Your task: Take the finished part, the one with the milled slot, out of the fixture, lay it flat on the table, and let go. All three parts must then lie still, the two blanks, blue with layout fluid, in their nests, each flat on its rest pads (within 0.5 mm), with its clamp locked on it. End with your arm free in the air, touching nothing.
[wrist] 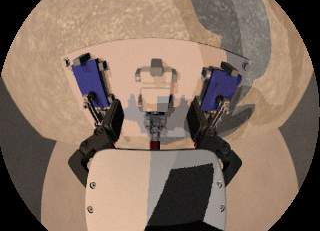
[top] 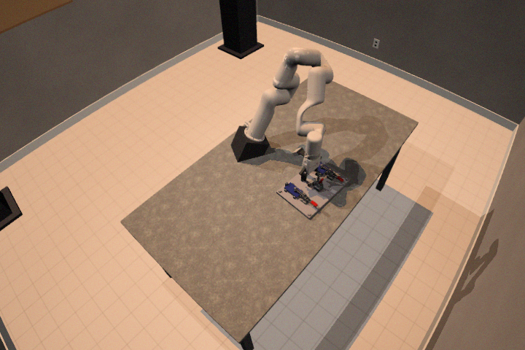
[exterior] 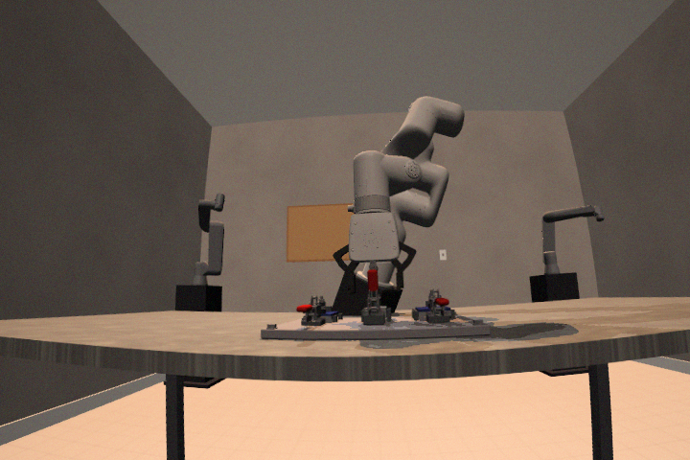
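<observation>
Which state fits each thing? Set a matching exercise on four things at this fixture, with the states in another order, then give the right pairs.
Things
1. middle clamp handle
2. outer clamp handles
3. blanks
4. fingers

States
A. blue, in the nests
B. spread wide, holding nothing
C. red, standing upright
D. red, lying low

Pairs: 1-C; 2-D; 3-A; 4-B
</observation>
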Robot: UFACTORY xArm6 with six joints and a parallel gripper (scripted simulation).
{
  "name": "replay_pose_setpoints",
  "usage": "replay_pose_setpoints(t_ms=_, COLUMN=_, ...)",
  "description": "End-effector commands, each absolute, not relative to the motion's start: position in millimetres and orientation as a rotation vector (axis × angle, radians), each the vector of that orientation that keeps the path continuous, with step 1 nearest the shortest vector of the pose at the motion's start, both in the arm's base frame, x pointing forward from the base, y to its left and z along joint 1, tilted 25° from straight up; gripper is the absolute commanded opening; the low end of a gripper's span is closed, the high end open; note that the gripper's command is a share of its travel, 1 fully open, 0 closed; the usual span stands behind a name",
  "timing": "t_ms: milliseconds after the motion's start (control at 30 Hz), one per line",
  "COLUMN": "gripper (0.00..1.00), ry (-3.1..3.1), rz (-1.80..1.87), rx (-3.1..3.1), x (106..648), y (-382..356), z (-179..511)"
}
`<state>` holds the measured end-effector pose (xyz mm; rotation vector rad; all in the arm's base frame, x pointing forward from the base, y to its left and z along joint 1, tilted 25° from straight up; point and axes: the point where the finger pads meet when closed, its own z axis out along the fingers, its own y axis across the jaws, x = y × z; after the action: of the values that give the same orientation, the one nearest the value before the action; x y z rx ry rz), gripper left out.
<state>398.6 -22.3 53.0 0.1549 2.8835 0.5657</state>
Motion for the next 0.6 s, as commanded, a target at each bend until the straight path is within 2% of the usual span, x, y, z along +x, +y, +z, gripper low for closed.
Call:
replay_pose_setpoints(t_ms=0, gripper=1.00, ry=2.881, rz=0.564, rx=0.155, x=399.8, y=-22.5, z=53.1)
replay_pose_setpoints(t_ms=567, gripper=1.00, ry=2.881, rz=0.564, rx=0.155, x=403.5, y=-16.3, z=37.7)
